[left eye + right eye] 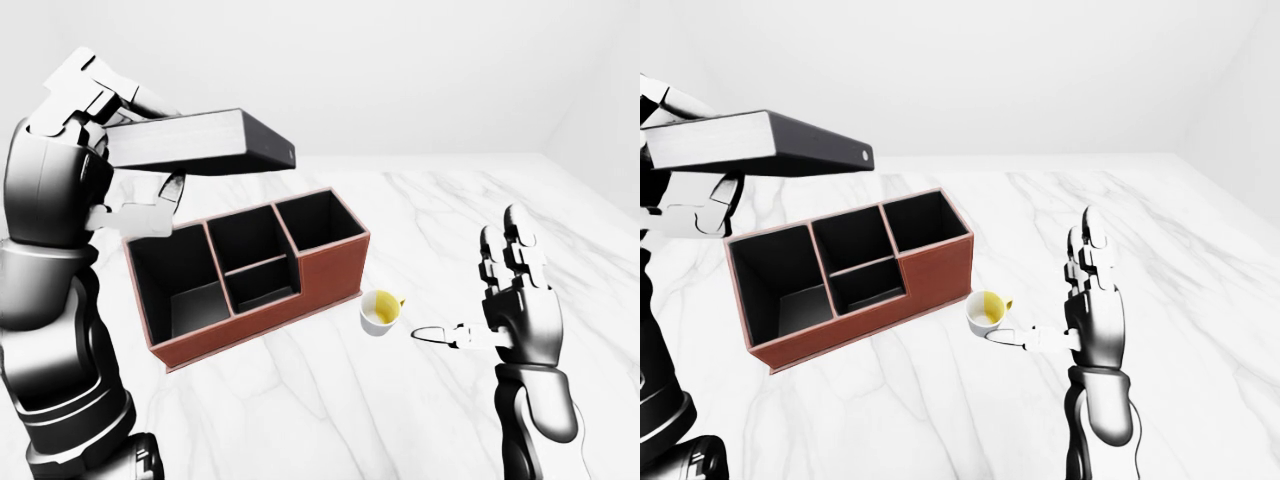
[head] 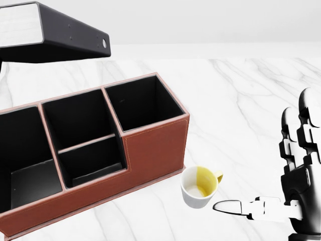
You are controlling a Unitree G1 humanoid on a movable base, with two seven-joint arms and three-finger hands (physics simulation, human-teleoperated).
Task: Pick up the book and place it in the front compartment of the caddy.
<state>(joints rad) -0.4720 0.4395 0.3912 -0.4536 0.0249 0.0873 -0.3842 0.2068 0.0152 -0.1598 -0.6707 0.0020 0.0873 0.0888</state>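
A thick book point(image 1: 195, 145) with a dark grey cover and white page edges hangs roughly level, well above the caddy. My left hand point(image 1: 135, 155) is shut on its left end, fingers point(image 1: 95, 88) on top and thumb beneath. The red-brown caddy point(image 1: 330, 275) stands on the marble table, its black compartments all empty: a large one at the left, two small ones in the middle, a taller one at the right. In the head view the book point(image 2: 60, 35) shows at the top left, over the caddy's left half. My right hand point(image 1: 475, 295) is open, right of the caddy.
A white cup point(image 2: 199, 187) with a yellow inside stands by the caddy's lower right corner, just left of my right thumb point(image 2: 228, 205). The white marble table point(image 1: 450, 220) stretches away to the right and to the top of the views.
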